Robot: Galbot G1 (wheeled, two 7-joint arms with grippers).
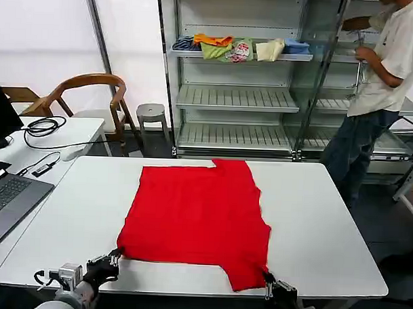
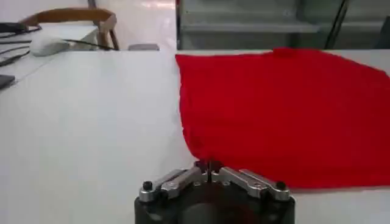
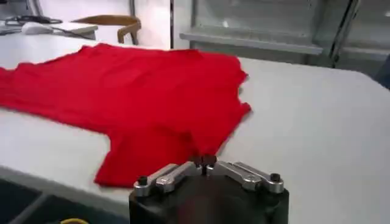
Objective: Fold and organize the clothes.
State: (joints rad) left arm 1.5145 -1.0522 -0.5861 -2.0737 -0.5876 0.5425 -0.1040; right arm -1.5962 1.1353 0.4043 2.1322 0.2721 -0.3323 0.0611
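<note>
The clothes are one bright red T-shirt lying flat on the white table, plain side up, one sleeve hanging toward the near edge. My left gripper is at the shirt's near left corner, shut on the hem. In the left wrist view the gripper meets the edge of the T-shirt. My right gripper sits at the tip of the near right sleeve, shut on it. The right wrist view shows the gripper pinching the T-shirt.
A laptop lies at the left edge. A side table with cables and a wooden chair stand far left. Behind is a shelf unit holding folded garments, with a person at its right.
</note>
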